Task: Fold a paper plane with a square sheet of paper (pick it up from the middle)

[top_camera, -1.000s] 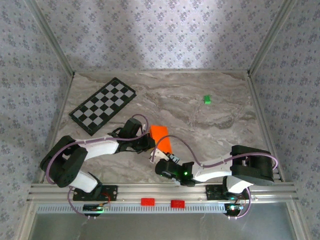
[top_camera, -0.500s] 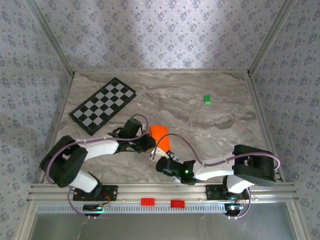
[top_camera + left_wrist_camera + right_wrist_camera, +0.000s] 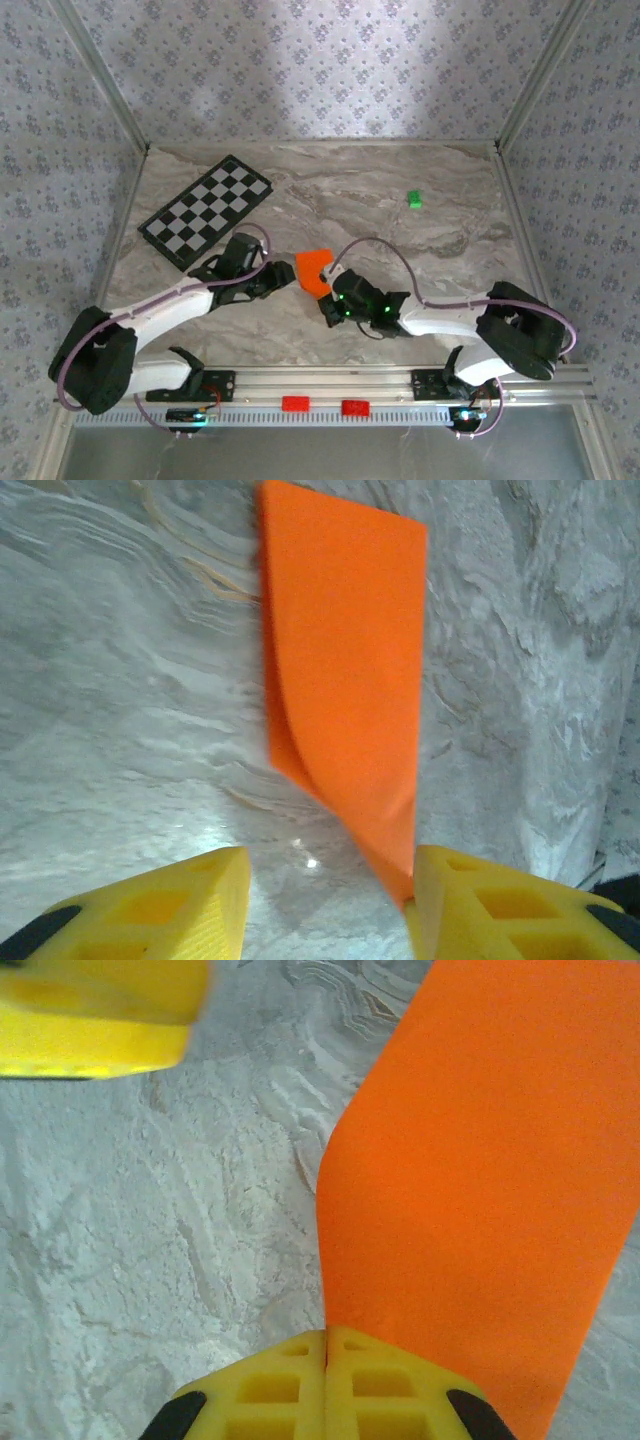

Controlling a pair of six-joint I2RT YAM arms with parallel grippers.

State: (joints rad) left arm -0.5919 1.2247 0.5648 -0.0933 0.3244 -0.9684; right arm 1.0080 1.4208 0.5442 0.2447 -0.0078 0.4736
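Observation:
The square sheet of paper (image 3: 313, 268), bright orange and folded narrow, stands off the marble table near its middle. My right gripper (image 3: 326, 296) is shut on its near edge; in the right wrist view the yellow jaws (image 3: 326, 1338) press together on the paper (image 3: 480, 1180). My left gripper (image 3: 287, 277) is just left of the paper and open. In the left wrist view the paper (image 3: 345, 680) hangs between the parted yellow fingers (image 3: 215, 880), its lower tip resting against the right one. The left gripper (image 3: 330, 870) grips nothing.
A black-and-white checkered board (image 3: 207, 211) lies at the back left. A small green block (image 3: 413, 199) sits at the back right. Two red blocks (image 3: 295, 404) rest on the front rail. Patterned walls close in the table on three sides.
My left gripper has opened and let go of the paper. The right gripper closed on it and carried it a little farther from the near edge; both arms stretched forward.

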